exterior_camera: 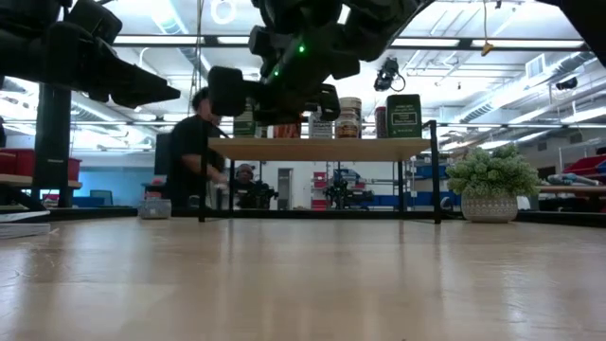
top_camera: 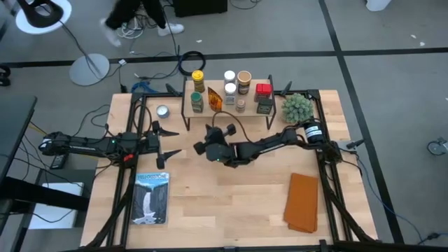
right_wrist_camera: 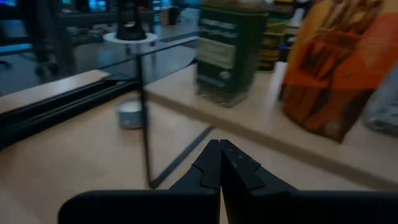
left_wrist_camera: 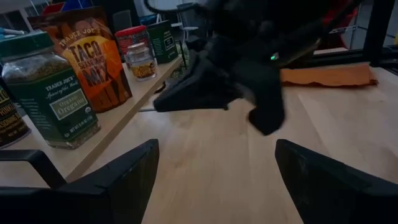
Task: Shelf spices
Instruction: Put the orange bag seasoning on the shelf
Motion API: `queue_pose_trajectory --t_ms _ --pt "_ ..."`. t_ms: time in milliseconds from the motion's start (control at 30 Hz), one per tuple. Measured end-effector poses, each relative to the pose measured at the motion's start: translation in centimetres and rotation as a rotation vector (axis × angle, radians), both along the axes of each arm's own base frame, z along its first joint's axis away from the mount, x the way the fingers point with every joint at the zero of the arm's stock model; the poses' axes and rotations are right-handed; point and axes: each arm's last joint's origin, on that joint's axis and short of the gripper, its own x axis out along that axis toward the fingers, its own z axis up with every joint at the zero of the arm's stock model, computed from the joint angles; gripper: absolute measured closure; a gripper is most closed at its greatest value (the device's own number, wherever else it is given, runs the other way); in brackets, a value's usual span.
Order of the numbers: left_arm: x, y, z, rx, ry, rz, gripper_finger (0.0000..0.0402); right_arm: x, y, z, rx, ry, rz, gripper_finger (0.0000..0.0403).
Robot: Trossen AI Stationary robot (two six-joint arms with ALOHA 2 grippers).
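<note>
The shelf (top_camera: 227,112) is standing along the table's (top_camera: 231,210) far edge, leaving wide bare wood in front of it. The spices (top_camera: 231,89) are sitting on it in two rows: oregano jar (left_wrist_camera: 53,93), orange taco packet (left_wrist_camera: 93,56), red tin (top_camera: 262,89). The right gripper (top_camera: 203,147) is hovering pinched shut just before the shelf's front edge; the left gripper (top_camera: 166,140) is waiting spread wide, empty, near the silver tin (top_camera: 163,110).
</note>
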Motion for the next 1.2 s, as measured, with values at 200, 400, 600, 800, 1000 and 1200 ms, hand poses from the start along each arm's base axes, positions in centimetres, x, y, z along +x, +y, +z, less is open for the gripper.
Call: queue_pose_trajectory --t_ms 200,400,600,800,1000,1200 --pt "0.0 0.0 -0.2 0.001 0.022 -0.001 0.0074 -0.3 -0.8 0.6 -0.068 0.008 -0.126 0.0403" --pt "0.0 0.0 -0.3 0.019 0.036 0.004 0.0074 -0.7 -1.1 1.8 -0.142 0.071 -0.203 0.0403" --pt "0.0 0.0 -0.3 0.026 0.038 0.004 0.0074 -0.7 -3.9 1.8 -0.160 0.133 -0.245 0.0403" --pt "0.0 0.0 -0.3 0.027 0.040 0.004 0.0074 -0.8 -5.7 1.8 -0.180 0.190 -0.277 0.0403" --pt "0.0 0.0 -0.3 0.036 0.041 0.008 0.0074 -0.9 -6.9 1.9 -0.206 0.264 -0.291 0.0403" --pt "-0.1 0.1 -0.3 0.055 0.045 0.015 0.0074 -1.0 -9.0 1.9 -0.193 0.293 -0.255 0.0403"
